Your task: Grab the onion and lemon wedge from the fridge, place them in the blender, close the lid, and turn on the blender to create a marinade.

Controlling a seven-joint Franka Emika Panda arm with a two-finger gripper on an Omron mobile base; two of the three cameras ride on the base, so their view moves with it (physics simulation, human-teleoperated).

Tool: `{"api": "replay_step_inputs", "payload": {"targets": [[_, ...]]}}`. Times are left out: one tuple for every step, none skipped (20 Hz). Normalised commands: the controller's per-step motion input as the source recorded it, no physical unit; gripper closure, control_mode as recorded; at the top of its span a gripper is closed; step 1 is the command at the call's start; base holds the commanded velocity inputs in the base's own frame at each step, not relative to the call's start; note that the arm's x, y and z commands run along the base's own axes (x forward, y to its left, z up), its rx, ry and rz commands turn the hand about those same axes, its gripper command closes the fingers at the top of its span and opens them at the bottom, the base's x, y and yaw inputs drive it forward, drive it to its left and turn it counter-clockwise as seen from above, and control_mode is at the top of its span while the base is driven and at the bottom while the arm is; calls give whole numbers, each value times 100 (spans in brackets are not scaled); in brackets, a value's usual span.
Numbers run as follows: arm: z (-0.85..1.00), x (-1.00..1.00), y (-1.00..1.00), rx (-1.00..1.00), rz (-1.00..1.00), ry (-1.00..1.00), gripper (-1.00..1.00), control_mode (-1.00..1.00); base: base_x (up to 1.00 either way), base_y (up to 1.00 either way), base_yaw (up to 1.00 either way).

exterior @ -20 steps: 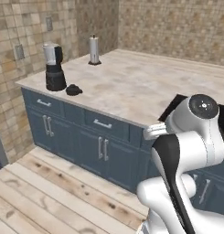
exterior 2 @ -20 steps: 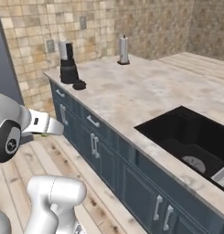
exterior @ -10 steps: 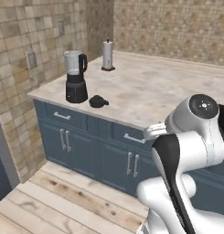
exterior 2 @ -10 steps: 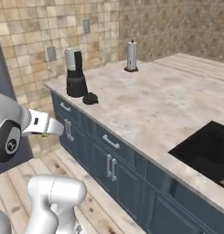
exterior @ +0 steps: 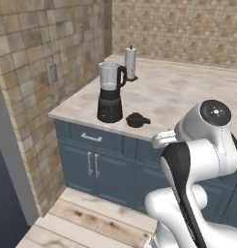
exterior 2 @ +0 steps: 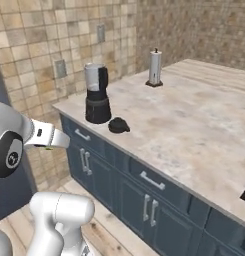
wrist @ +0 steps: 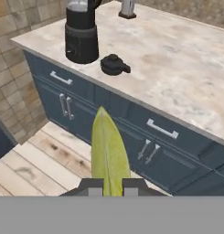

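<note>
Yellow-green, the wedge (wrist: pixel 109 155) sits pinched between the fingertips of the gripper (wrist: pixel 109 183), whose jaws stand nearly closed on it; in the right base view a sliver of it shows under the hand (exterior 2: pixel 48 147). The step in hand looks to be carrying it to the blender (exterior: pixel 111 95), which stands at the counter's (exterior 2: pixel 194 125) left corner near the tiled wall (exterior: pixel 37 82), jar mouth open. To do this well, lift the wedge clear above the jar rim, centre it over the mouth, then let go; the wedge is slim and could slip or tilt in so narrow a grip. Just right of the blender base lies the lid (exterior: pixel 137 119), black and domed, well placed for the next step. Further back stands a paper roll (exterior 2: pixel 154 68), well clear. The jar's handle faces right, so approach from above, not from the side.
</note>
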Motion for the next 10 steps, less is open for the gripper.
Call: {"api": "replay_step_inputs", "payload": {"targets": [[0, 0, 0, 0, 0, 0, 100, 100, 86, 100, -25], [0, 0, 0, 0, 0, 0, 100, 100, 85, 100, -25], [0, 0, 0, 0, 0, 0, 100, 100, 85, 100, -25], [0, 0, 0, 0, 0, 0, 100, 100, 84, 100, -26], [0, 0, 0, 0, 0, 0, 100, 100, 84, 96, -26], [0, 0, 0, 0, 0, 0, 100, 100, 81, 90, -26], [0, 0, 0, 0, 0, 0, 100, 100, 80, 86, -26], [0, 0, 0, 0, 0, 0, 100, 100, 79, 81, -26], [0, 0, 0, 0, 0, 0, 100, 100, 79, 76, -26], [0, 0, 0, 0, 0, 0, 100, 100, 79, 74, -26]]}}
